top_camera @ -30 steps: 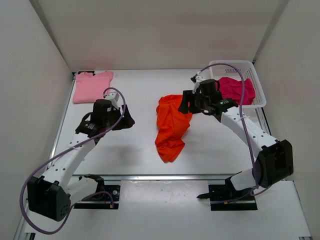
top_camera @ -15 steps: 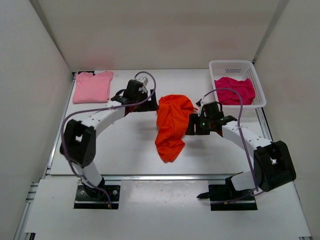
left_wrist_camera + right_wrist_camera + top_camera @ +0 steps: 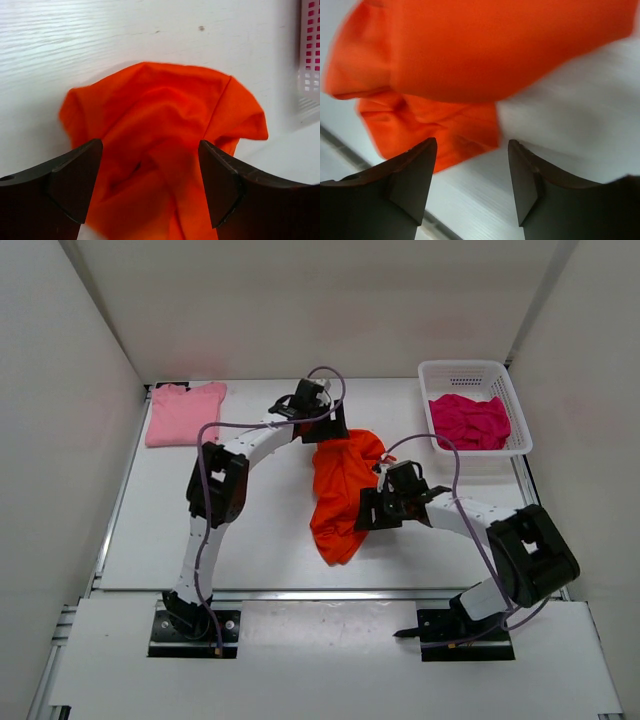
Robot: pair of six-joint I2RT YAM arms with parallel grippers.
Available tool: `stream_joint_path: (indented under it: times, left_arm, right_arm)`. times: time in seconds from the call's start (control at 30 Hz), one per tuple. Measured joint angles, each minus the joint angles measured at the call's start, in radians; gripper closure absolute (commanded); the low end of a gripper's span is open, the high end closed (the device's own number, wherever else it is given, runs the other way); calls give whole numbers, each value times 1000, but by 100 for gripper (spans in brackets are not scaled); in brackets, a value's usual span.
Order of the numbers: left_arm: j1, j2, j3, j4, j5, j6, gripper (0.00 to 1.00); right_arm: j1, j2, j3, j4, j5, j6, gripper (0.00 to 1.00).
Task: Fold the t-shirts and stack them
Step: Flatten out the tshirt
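The left end effector (image 3: 150, 146), jaws spread wide and holding nothing, hangs over the upper edge of the orange t-shirt (image 3: 340, 490) at the centre of the frame, while the right end effector (image 3: 472, 144), less widely parted and empty, sits at that shirt's right side. The light pink t-shirt (image 3: 185, 412) lies flat at the upper left of the bench (image 3: 270, 540); the magenta t-shirt (image 3: 470, 420) is bunched in the white basket (image 3: 465, 367) at the upper right.
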Motion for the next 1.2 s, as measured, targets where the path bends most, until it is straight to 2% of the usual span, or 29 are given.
stream_joint_path:
  times: [0.07,0.1,0.13,0.17,0.2,0.23,0.4,0.53,0.67,0.9,1.03,1.17,1.2]
  left_arm:
    - [-14,69,82,-31,26,-4,20]
    - [-22,98,112,-45,40,-4,32]
    - [-30,121,130,-58,54,-8,54]
    - [-36,138,140,-68,66,-12,66]
    - [-42,150,142,-73,78,-13,90]
    - [-46,156,140,-79,90,-18,100]
    - [-47,125,49,-52,137,-30,100]
    - [-8,-2,-80,-39,135,-33,100]
    - [79,-253,-239,-18,125,-33,100]
    - [319,-848,-446,34,129,-40,100]
    - [334,-1117,-512,10,161,-29,99]
    - [344,-1271,-585,-49,215,-14,93]
    - [351,-1297,-602,-74,227,-10,87]
  right_arm:
    - [19,38,10,26,-16,9,42]
    - [28,50,19,39,-18,14,46]
    - [35,63,26,51,-21,16,51]
    - [37,75,31,64,-23,19,70]
    - [41,84,33,72,-23,15,91]
    - [42,92,33,79,-25,17,100]
    - [36,99,36,50,-25,29,100]
    - [10,5,51,-26,-4,19,100]
    - [-62,-200,78,-80,22,10,100]
    - [-237,-601,145,-136,34,-11,100]
    - [-302,-719,207,-174,-23,-35,100]
    - [-354,-808,231,-233,-93,-56,100]
    - [-370,-821,235,-247,-114,-59,100]
